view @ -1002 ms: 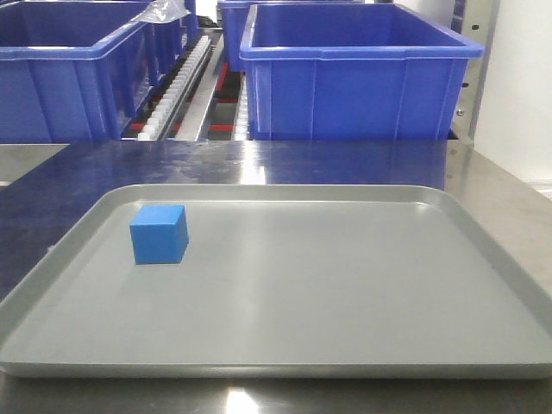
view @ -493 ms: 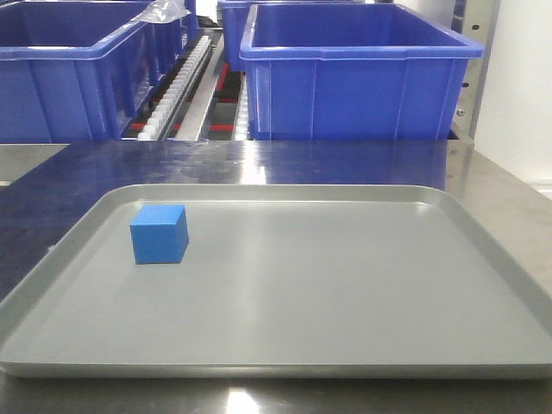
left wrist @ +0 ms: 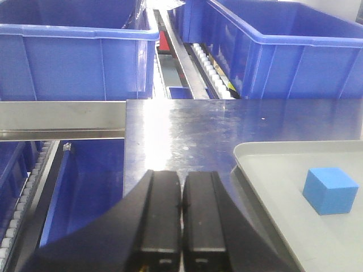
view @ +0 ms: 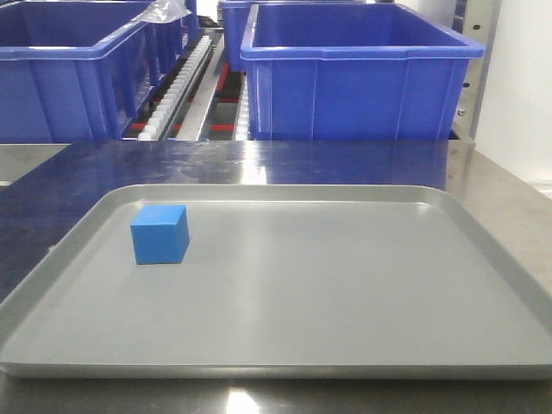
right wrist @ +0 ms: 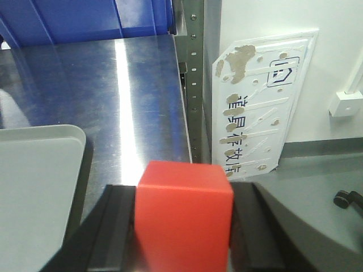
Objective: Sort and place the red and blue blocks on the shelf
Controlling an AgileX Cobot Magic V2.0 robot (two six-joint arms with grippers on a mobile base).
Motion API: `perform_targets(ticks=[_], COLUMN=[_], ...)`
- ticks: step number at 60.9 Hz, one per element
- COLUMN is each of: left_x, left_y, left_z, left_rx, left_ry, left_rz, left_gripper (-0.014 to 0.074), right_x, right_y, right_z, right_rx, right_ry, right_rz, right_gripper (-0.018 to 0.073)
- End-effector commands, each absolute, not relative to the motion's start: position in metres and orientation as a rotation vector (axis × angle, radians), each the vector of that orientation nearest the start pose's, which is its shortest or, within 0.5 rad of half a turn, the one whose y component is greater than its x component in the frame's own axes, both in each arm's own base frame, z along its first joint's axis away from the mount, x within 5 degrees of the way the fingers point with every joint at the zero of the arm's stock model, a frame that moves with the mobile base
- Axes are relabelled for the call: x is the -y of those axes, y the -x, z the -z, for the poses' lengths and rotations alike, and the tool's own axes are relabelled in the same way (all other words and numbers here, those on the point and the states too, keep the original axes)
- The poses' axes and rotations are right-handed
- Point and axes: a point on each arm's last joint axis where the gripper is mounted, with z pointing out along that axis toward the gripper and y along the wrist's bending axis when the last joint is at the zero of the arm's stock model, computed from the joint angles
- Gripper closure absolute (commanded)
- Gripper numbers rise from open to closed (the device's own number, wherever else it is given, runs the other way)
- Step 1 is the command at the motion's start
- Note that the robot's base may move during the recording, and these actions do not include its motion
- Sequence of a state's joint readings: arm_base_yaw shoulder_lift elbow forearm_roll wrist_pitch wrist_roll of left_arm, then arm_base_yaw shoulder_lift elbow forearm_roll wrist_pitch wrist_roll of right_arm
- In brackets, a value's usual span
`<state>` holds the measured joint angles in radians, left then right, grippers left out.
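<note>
Clamping the red block [right wrist: 184, 209] between its jaws, the right gripper [right wrist: 182, 238] looks ready for placing. The blue block [view: 159, 234] sits at the tray's [view: 345, 328] ten o'clock, probably next in turn. The left gripper [left wrist: 181, 212] hangs closed and empty off its nine o'clock side.

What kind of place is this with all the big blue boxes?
Probably a factory or warehouse workstation: big blue plastic bins sit on white roller tracks in a steel shelf, with a steel worktop in front.

A block [view: 159, 234] sits on the tray's [view: 362, 293] left part, bins [view: 358, 78] behind on the shelf [view: 175, 89].
</note>
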<state>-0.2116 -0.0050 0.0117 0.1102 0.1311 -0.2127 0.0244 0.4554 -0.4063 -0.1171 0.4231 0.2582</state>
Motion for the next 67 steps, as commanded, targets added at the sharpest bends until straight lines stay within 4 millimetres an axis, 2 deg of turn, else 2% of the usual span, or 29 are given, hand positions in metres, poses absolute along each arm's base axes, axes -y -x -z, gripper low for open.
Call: perform_targets(ticks=[1, 56, 61, 67], left_x=[0.012, 0.012, 0.012, 0.013], left_y=[-0.055, -0.055, -0.057, -0.059], left_z=[-0.193, -0.193, -0.195, -0.207], left_rx=[-1.551, -1.554, -1.569, -1.577], left_ry=[-0.085, -0.085, -0.093, -0.068], left_rz=[0.251, 0.251, 0.244, 0.271], left_gripper=[0.0463, 0.0463, 0.0463, 0.0463], right_x=[0.002, 0.002, 0.002, 0.002], right_y=[-0.100, -0.100, -0.100, -0.100], right_z=[-0.295, -0.295, -0.295, -0.295], right_rx=[-1.844, -1.844, -1.844, -1.844], right_ry=[-0.143, -0.143, -0.143, -0.143], right_rz=[-0.072, -0.072, -0.072, -0.072], right_gripper=[0.0510, 0.0510, 0.0510, 0.0510])
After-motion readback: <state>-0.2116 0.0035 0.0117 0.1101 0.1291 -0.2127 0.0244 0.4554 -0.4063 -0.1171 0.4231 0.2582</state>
